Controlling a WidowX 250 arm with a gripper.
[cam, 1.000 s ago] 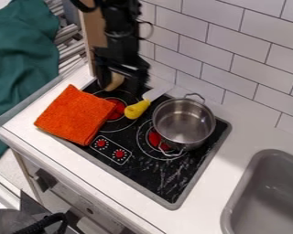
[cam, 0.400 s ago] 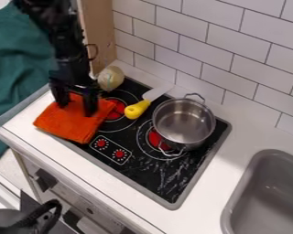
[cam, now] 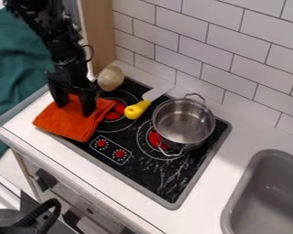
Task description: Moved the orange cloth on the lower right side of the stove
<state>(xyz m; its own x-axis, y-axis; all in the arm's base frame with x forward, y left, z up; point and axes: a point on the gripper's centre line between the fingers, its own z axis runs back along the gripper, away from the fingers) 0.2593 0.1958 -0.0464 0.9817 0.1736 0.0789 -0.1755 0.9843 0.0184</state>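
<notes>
Claw: one (cam: pixel 75 109), two fingers spread apart, tips down at the cloth; whether cloth is pinched, cannot tell. Orange cloth: one (cam: pixel 75 128), directly under the claw, partly on the worktop (cam: pixel 246 132), partly over the near edge of the stove (cam: pixel 155 176). Pale rounded object: one (cam: pixel 111 78), just beside the claw. Right of the claw in view: one yellow-handled knife (cam: pixel 137 109), then one two-handled metal pot (cam: pixel 183 123), then one grey sink (cam: pixel 265 196).
</notes>
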